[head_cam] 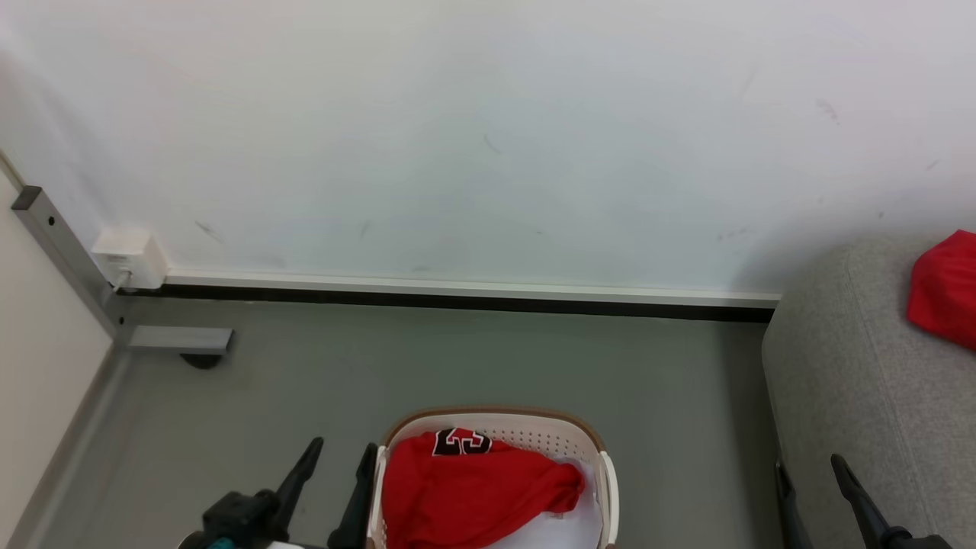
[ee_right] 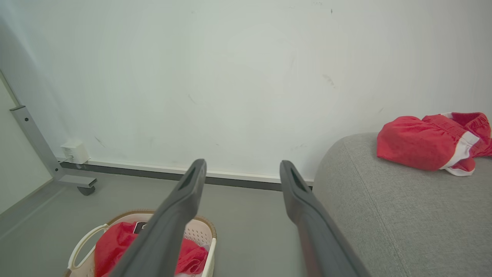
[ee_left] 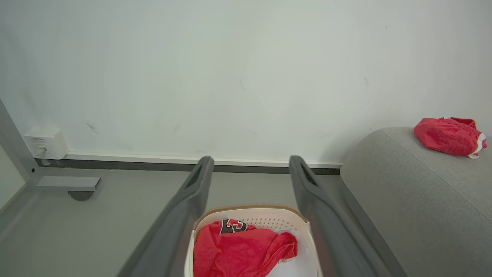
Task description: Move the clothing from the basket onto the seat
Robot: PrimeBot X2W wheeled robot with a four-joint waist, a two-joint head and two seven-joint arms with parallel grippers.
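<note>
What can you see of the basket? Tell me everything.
The basket is oval, cream-white plastic with perforated walls, a brown rim band and side handles. It stands upright on the floor, apart from the sofa. A red garment with a black "23" patch lies inside over something white. The left gripper hangs open beside its rim.

The basket (head_cam: 534, 438) (near half) and seat (head_cam: 839, 396) run off the head view's edges.
</note>
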